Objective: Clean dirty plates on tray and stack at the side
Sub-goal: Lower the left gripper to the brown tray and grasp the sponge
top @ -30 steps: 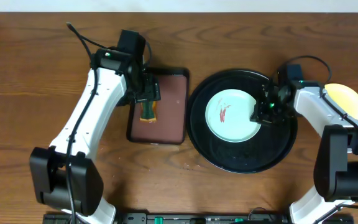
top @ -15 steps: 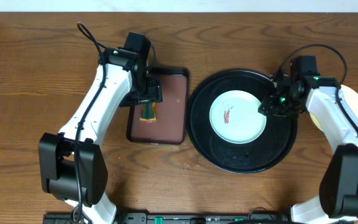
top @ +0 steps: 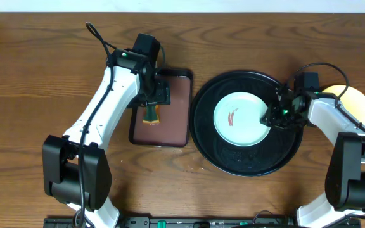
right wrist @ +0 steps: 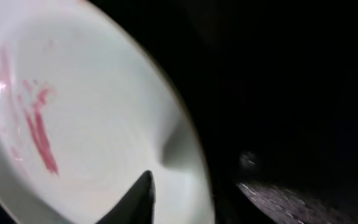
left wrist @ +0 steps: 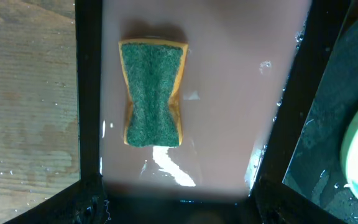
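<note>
A pale mint-white plate [top: 241, 118] with reddish smears lies in the round black tray [top: 246, 168]. My right gripper [top: 270, 118] is at the plate's right rim. In the right wrist view one finger lies on top of the plate [right wrist: 73, 112] and the gripper [right wrist: 173, 186] is closing on the rim. A yellow plate [top: 355, 101] lies on the table to the right of the tray, partly hidden by the right arm. A second mint-white plate is not in view. My left gripper [top: 155, 96] is open and empty above the far end of the rectangular tray.
The small rectangular black tray [top: 176, 107] with a wet maroon inside holds a green-and-yellow sponge [top: 151, 114], which shows ahead of the open left jaws [left wrist: 179, 211] in the left wrist view [left wrist: 152, 93]. This tray lies close beside the round tray's left rim [left wrist: 328, 124].
The mint-white plate has shifted a little to the right in the tray with my right gripper at its rim. The left arm has shifted slightly right over the rectangular tray.
</note>
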Controlling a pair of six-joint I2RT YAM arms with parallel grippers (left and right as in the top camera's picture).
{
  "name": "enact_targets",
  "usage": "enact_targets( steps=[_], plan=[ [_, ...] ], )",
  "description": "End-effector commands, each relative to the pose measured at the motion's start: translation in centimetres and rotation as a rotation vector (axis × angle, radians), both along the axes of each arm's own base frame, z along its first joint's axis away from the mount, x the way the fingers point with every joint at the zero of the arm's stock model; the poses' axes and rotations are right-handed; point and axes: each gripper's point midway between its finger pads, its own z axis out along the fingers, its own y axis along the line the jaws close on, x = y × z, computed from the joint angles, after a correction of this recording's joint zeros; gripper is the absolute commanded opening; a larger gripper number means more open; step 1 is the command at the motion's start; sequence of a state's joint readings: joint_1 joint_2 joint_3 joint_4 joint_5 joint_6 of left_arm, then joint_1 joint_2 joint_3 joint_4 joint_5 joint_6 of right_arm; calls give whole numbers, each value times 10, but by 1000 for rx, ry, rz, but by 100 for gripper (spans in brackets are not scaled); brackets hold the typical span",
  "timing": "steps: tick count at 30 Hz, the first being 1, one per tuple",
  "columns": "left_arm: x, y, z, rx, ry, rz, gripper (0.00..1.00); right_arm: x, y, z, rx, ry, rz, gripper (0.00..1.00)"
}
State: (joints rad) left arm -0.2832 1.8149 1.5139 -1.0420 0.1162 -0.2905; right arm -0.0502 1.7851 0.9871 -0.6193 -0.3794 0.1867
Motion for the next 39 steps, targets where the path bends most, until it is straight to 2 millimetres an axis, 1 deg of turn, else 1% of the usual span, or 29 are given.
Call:
enact_targets(
  steps=[1,2,3,7,11,13,16,17,21,22,25,27,28,29,30,32,34,36,39],
  plan=[
    [0,3,-2,18,0,-3,79,-4,-3,-4,-17,24,-22,8],
    [0,3,-2,19,0,-3,79,-6,-13,-7,-73,40,-47,4],
    [0,3,-2,19,0,-3,79,-8,-21,-10,-121,50,-60,4],
    [1,3,-3,18,-1,-3,79,-10,-38,-14,-226,57,-73,1],
    [1,3,-3,19,-1,-3,79,-5,-41,-13,-241,39,-77,1],
    [1,4,-7,25,-4,-2,79,-3,-41,-13,-237,29,-78,1],
    [2,4,-24,26,-7,-2,75,-4,-40,-13,-234,32,-77,1],
    [1,5,-32,28,-6,-1,75,-4,-39,-13,-229,32,-74,1],
    [-4,8,-67,43,7,0,66,-3,-33,-12,-195,25,-49,1],
    [-3,12,-76,63,5,3,66,-3,-31,-12,-188,24,-48,1],
    [2,15,-92,88,-9,7,66,-3,-31,-11,-184,22,-48,1],
    [4,13,-101,83,-5,6,59,-3,-31,-11,-184,22,-48,1],
    [4,10,-105,71,3,2,50,-3,-31,-11,-184,22,-48,1],
    [4,7,-110,60,11,-2,40,-3,-31,-11,-184,22,-48,1],
    [1,5,-119,61,33,-9,27,-3,-31,-11,-184,23,-48,1],
    [-6,2,-133,73,73,-23,19,-3,-30,-11,-182,23,-47,1],
    [-17,-3,-144,76,125,-41,8,-3,-30,-11,-181,23,-47,1],
    [-27,-5,-145,84,160,-80,7,-3,-30,-11,-181,24,-48,1],
    [-31,-6,-133,91,176,-110,8,-4,-30,-11,-181,25,-47,1]
  ],
)
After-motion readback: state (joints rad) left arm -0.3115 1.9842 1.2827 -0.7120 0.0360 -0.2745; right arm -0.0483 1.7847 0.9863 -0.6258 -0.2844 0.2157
